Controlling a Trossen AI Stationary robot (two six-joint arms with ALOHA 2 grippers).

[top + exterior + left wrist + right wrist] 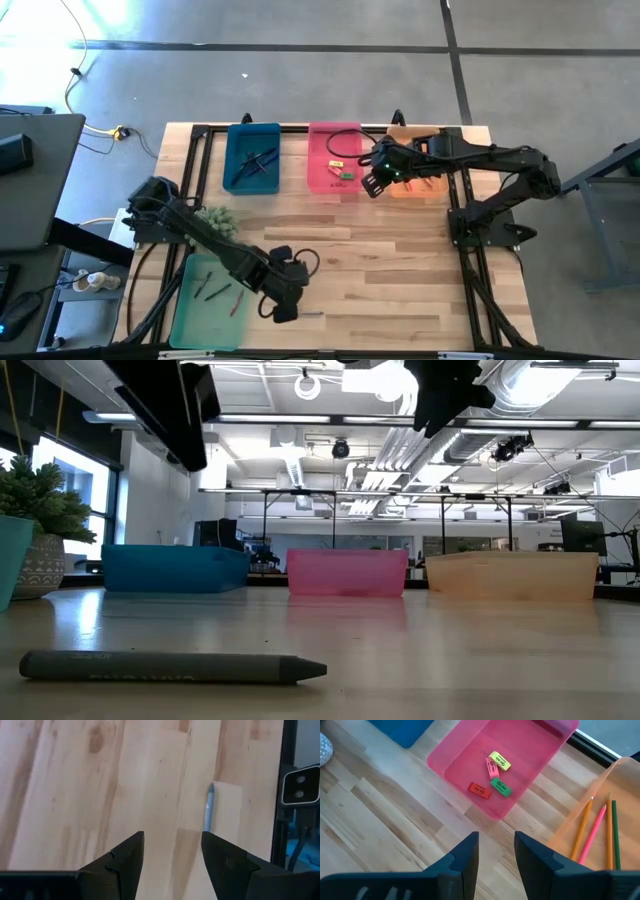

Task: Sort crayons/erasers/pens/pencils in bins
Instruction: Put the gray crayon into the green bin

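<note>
Crayon (172, 667), dark grey, lies alone on the worktop (380, 270) near its near edge, just right of the left gripper (283, 312), whose fingers stand part-open and empty above the wood. Right gripper (372, 186) hovers between the pink bin (313, 160) and the orange bin (560, 832), fingers part-open and holding nothing. Erasers (491, 775) sit in the pink bin, pencils (597, 832) in the orange, pens (252, 165) in the blue bin (232, 180), and short sticks in the green bin (185, 320).

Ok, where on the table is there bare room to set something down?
Bare wood spans the middle, between the back row of blue bin, pink bin and orange bin and the front edge. Crowded: front left, with the green bin, left gripper and grey crayon.
</note>
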